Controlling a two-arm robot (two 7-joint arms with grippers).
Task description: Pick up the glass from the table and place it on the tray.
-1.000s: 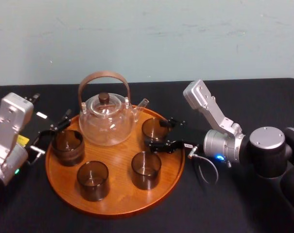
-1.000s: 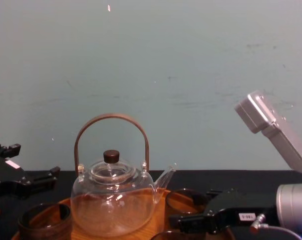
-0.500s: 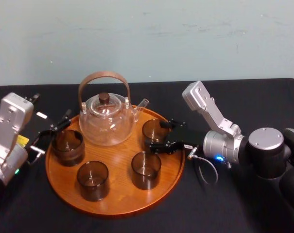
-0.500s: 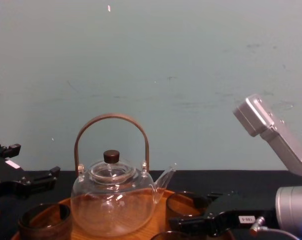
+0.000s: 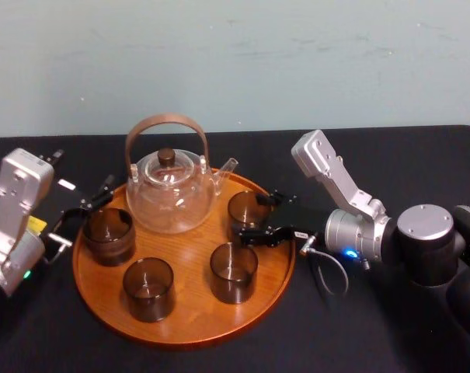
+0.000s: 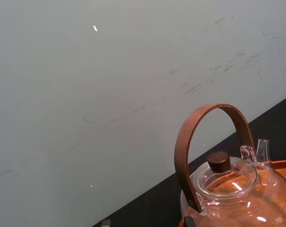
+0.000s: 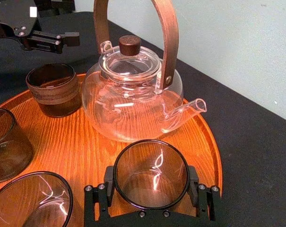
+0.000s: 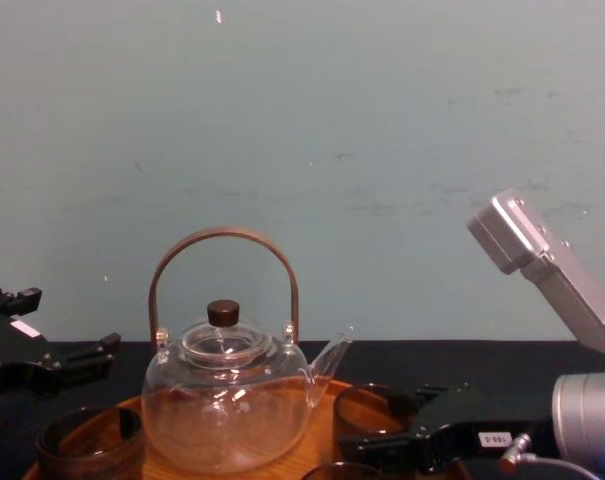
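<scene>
Right gripper (image 7: 151, 182): open around glass (image 5: 245, 206), a finger to each side.
Glass: stands on tray (image 7: 86, 146); teapot (image 7: 133, 109) just beyond fingertips.
Left gripper (image 5: 83, 216): fingers spread, beside tray rim.

The black-cloth table (image 5: 436, 163) bears the round wooden tray (image 5: 184, 311).

My head camera looks steeply down from high up at the whole tray (image 5: 188, 315) and the black table (image 5: 242, 361), with the wall (image 5: 235, 54) behind. The chest camera sits low and faces straight ahead across the tray's rim, seeing the teapot (image 8: 227, 405) side-on against the wall. The left wrist camera tilts upward, taking in mostly wall and the teapot's handle. The right wrist camera sits very close behind the right gripper (image 7: 151, 178), looking over a glass (image 7: 151, 165). All four views share the teapot.
</scene>
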